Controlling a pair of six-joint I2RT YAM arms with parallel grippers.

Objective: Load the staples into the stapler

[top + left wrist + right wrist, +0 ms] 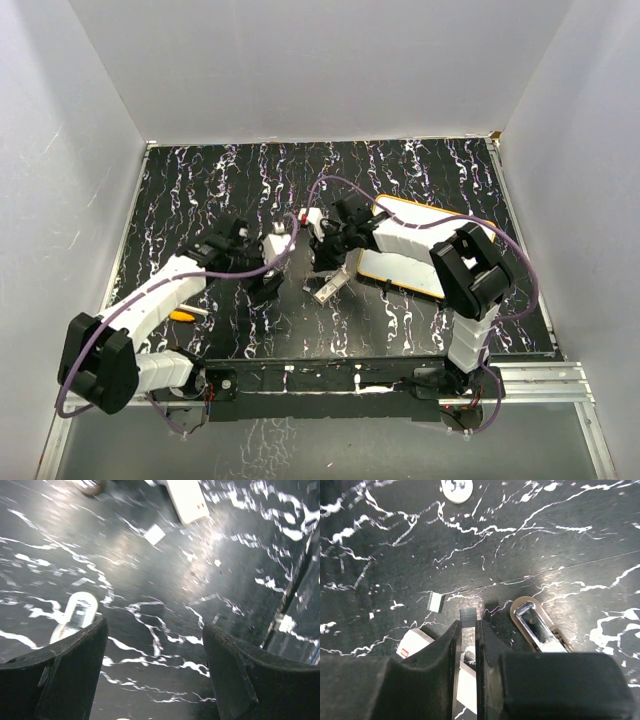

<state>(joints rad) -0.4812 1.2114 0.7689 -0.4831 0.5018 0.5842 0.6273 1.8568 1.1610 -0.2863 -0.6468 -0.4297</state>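
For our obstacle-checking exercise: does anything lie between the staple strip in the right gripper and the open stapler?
Nothing visible does. The right gripper pinches the staples, and the stapler lies open just beside them, with only bare tabletop between.

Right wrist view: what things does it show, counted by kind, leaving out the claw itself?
Stapler: 1
Staple strips: 2, the second pinched in the right claw
White box with a red mark: 1, partly hidden under the claw
Long white object with a rounded end, partly out of view: 1
Total: 5
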